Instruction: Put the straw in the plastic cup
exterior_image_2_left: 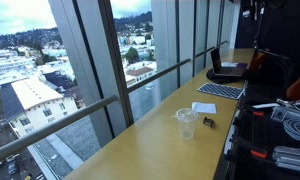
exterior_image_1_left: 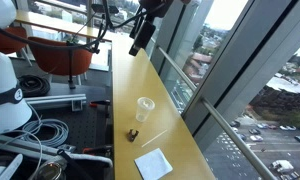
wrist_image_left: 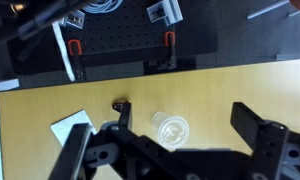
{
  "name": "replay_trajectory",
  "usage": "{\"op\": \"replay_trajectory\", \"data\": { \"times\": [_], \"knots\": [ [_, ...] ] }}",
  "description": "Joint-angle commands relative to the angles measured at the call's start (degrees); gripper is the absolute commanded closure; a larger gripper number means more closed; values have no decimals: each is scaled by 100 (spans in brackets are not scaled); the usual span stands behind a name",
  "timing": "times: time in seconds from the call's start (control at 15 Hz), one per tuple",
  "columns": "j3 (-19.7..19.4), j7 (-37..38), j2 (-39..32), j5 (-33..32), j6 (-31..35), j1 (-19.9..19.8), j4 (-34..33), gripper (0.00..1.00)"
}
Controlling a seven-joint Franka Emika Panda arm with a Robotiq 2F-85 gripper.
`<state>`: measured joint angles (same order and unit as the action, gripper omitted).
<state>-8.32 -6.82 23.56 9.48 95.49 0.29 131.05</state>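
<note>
The clear plastic cup (exterior_image_1_left: 145, 108) stands upright on the long wooden counter (exterior_image_1_left: 130, 80) by the window. It also shows in the other exterior view (exterior_image_2_left: 186, 123) and from above in the wrist view (wrist_image_left: 172, 128). A faint thin pale line, the straw (exterior_image_1_left: 158, 136), lies on the counter between the cup and the white sheet. I cannot make it out in the other views. My gripper (exterior_image_1_left: 140, 38) hangs high above the counter, well away from the cup. In the wrist view the gripper (wrist_image_left: 184, 118) is open and empty, its fingers framing the cup far below.
A small dark brown lump (exterior_image_1_left: 133, 133) lies near the cup. A flat white square sheet (exterior_image_1_left: 153, 164) lies further along the counter. A checkered board rests on the counter beyond the sheet. Glass windows border one side; cables and clamps (wrist_image_left: 75, 50) lie beside the other edge.
</note>
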Motion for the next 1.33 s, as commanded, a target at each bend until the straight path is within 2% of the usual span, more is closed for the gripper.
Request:
{"op": "replay_trajectory", "data": {
  "times": [0.0,0.53,0.67,0.93,1.27],
  "knots": [
    [103,-38,-11,35,-16,-123,-19,0],
    [97,-70,-59,4,56,-139,-3,0],
    [106,-215,-189,-259,600,-204,181,0],
    [35,-883,-738,-792,2540,-233,665,0],
    [108,-1743,-1919,-605,4622,-45,862,0]
  ]
}}
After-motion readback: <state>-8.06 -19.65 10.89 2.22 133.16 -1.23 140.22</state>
